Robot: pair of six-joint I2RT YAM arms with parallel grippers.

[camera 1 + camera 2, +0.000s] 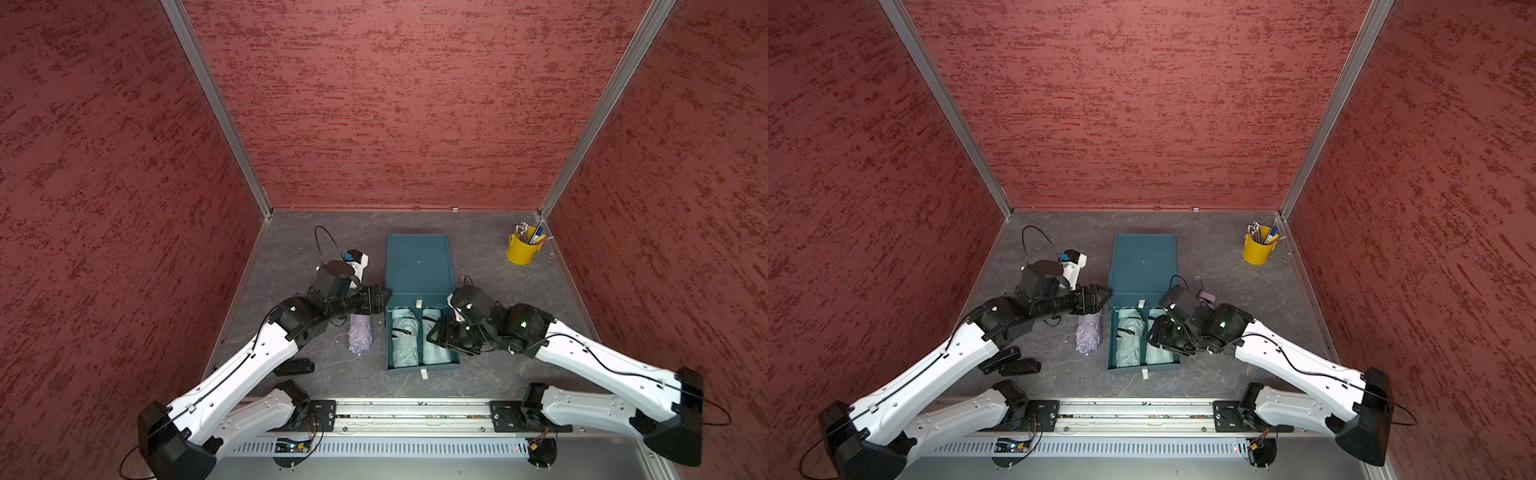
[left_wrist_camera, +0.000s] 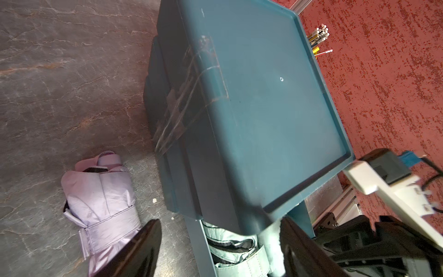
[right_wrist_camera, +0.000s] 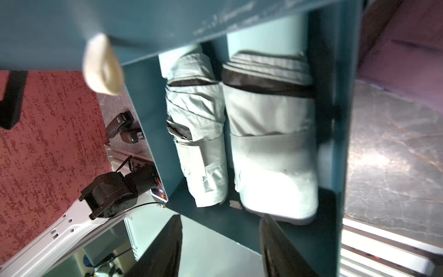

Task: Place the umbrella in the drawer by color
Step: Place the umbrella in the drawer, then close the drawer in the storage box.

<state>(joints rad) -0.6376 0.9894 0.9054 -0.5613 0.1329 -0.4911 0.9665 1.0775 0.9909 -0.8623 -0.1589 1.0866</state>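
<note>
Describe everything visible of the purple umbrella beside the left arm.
Folded, the purple umbrella lies flat on the table, lengthwise beside the open drawer but apart from it. Its lilac fabric looks thin and creased, cinched by a matching strap, with a loop at one end and dark bits in the folds. The left gripper, open, is close by without touching it.

Top views: the right gripper [image 1: 437, 336] covers part of the right-hand mint umbrella [image 1: 438, 358] in the drawer [image 1: 422, 368]. The left arm [image 1: 249, 361] hides the far end of the lilac umbrella [image 1: 360, 337]. A lilac thing [image 1: 1205, 296] sits behind the right arm [image 1: 1287, 357], mostly hidden. The cup [image 1: 521, 250] contents are too small to tell. Right wrist view: the white tab [image 3: 103, 64] is blurred, and the fingers [image 3: 165, 249] are cut off by the edge.
</note>
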